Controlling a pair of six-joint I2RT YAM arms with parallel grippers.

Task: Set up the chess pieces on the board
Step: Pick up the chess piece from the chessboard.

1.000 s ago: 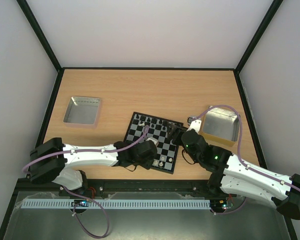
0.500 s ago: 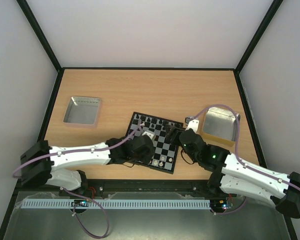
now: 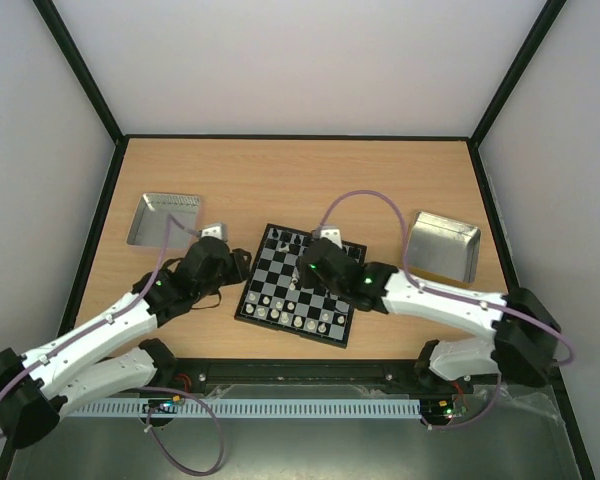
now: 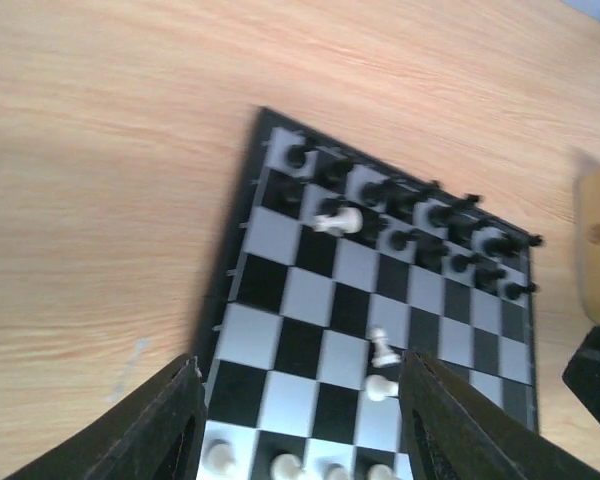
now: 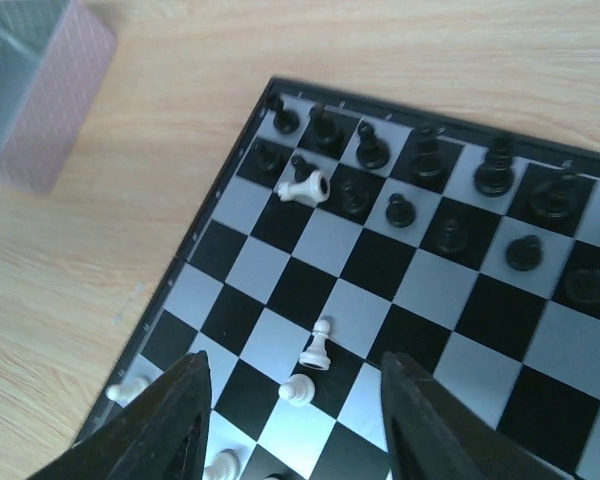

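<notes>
Top external view: the board (image 3: 298,287) lies on the desk (image 3: 280,180), with black chess pieces (image 5: 425,155) along its far edge and cream chess pieces (image 3: 290,318) along its near edge. One cream piece (image 5: 305,187) lies toppled among the black. The left gripper (image 4: 302,365) hovers by the board's left edge and the right gripper (image 5: 295,360) above the board, both parted and empty.

You've got the board (image 5: 380,265) sitting skewed on the counter (image 3: 300,180). Black pieces (image 5: 425,155) fill its far rows, one cream piece (image 5: 305,187) lies tipped over among them, and one cream pawn stands mid-board beside another cream piece lying on its side.
</notes>
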